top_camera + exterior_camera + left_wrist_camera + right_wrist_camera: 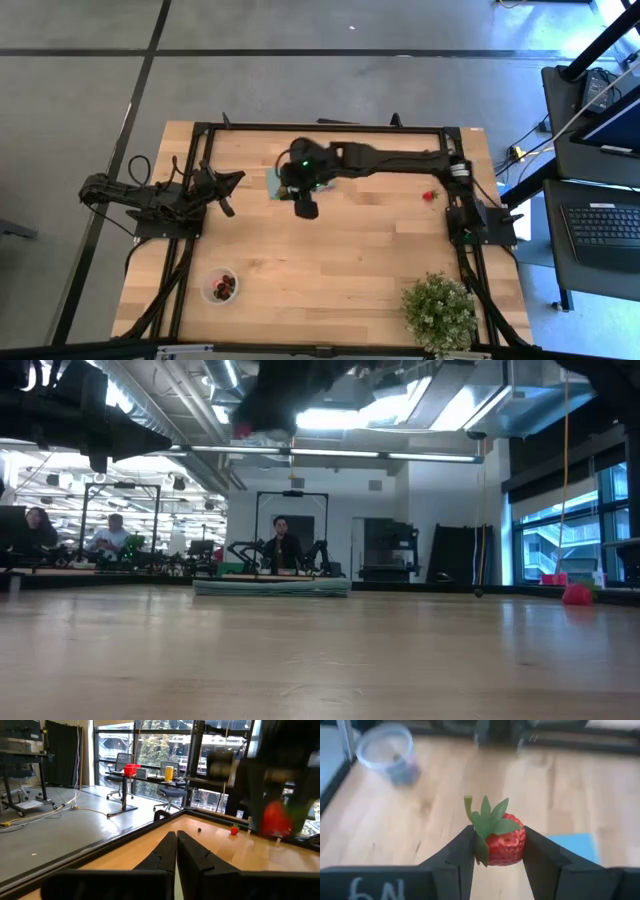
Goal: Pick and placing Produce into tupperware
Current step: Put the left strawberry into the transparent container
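Red strawberry [505, 842] with its green leafy cap is pinched squarely between the right gripper's [497, 845] two dark fingers, seen in the right wrist view; pale wood tabletop [445, 805] lies below it; the round clear tupperware [387, 752] stands farther off on the wood, something dark inside it; a corner of the flat blue rectangle [575, 845] shows just beside the fingers.

From the high view, the right arm reaches from the tabletop's right edge across to the middle, its right gripper [305, 205] hanging over the wood just beside the blue rectangle [273, 181] near the far edge; the tupperware [220, 285] sits toward the near left corner, red and dark pieces in it; one red piece [430, 196] lies near the right edge; a bushy green plant [438, 308] fills the near right corner; the left gripper [222, 190] waits by the left edge, fingers clenched on nothing.

Low view now; bare wood runs level across the picture; a red piece [576, 594] rests far off at the right; the teal rectangle [270, 587] lies flat in the distance; people sit in the room beyond.

Left wrist view; the left gripper's fingers [192, 855] press together, empty; a small red piece [234, 830] and a dark one [199, 830] lie on the wood ahead; the right arm looms blurred with the strawberry [276, 819] in its grasp.
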Available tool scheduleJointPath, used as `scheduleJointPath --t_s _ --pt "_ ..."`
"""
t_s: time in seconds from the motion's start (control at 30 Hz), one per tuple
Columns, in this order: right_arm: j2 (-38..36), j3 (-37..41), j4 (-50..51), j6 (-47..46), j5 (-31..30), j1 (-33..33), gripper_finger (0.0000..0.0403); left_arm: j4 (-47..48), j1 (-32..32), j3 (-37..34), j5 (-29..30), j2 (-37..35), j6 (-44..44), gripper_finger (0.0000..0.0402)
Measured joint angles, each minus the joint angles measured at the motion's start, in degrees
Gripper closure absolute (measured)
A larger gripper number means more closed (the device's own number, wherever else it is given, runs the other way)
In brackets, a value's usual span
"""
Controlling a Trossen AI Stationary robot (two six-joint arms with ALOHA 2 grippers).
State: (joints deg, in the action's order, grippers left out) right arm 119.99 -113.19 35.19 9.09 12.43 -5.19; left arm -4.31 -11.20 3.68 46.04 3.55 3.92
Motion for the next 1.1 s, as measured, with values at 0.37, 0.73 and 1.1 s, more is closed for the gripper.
scheduleJointPath --t_s 0.37,0.73,1.1 --pt "10.5 -0.1 0.9 0.2 1.4 1.0 0.0263 -0.1 0.0 0.0 -0.2 0.0 0.1 0.0365" --pt "16.6 -0.1 0.9 0.6 2.9 2.5 0.0263 -0.1 0.0 0.0 -0.3 0.0 0.2 0.0340" --pt "16.6 -0.1 -0.7 0.3 2.7 2.4 0.0241 -0.1 0.0 0.0 -0.3 0.0 0.2 0.0314"
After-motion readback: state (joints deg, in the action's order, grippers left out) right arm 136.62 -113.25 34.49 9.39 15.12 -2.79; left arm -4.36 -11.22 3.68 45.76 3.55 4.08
